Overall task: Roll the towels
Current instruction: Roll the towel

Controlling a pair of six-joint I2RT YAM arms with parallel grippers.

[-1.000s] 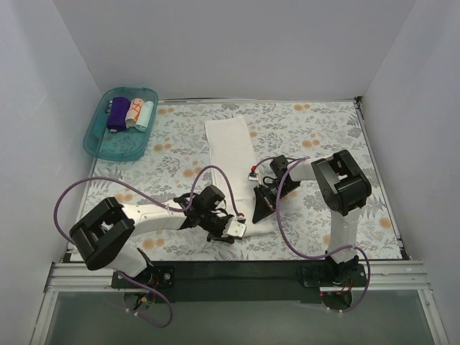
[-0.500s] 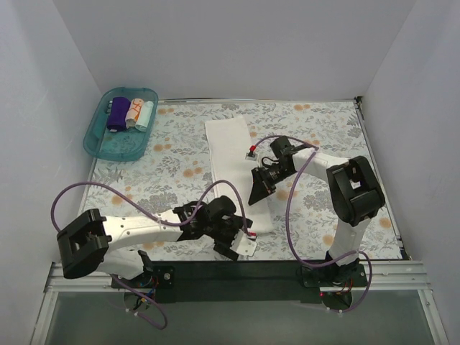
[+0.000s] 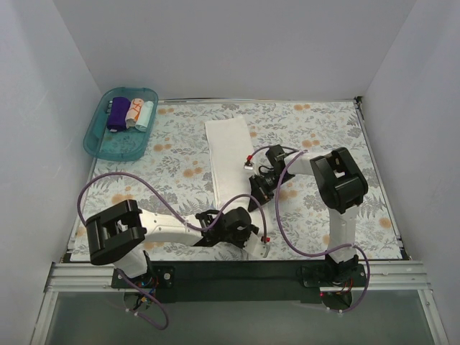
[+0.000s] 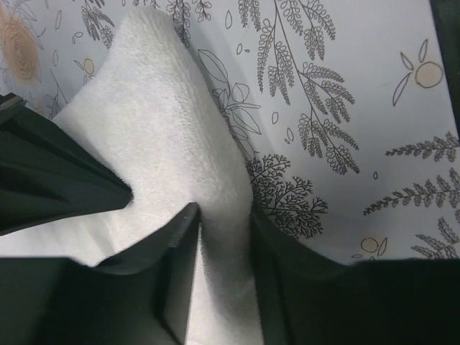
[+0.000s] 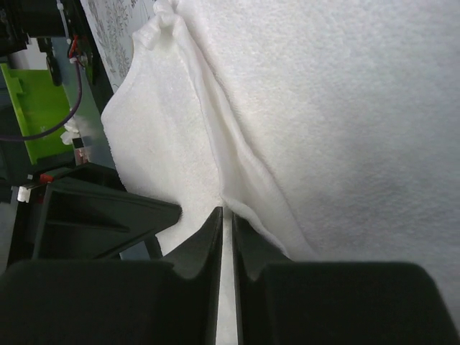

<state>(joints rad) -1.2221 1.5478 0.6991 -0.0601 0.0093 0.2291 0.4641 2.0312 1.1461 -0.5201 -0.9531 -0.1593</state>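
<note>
Two end effectors grip one long white terry towel, which lies on the floral-covered tabletop with its long axis running from far centre to the near edge. At the towel's near end, the left end effector is clamped on a raised fold. Just farther in, near the middle of the towel's width, the right end effector pinches a thin crease, fingers almost together. The flat length extends away from both, so rolling would probably run toward the far edge.
</note>
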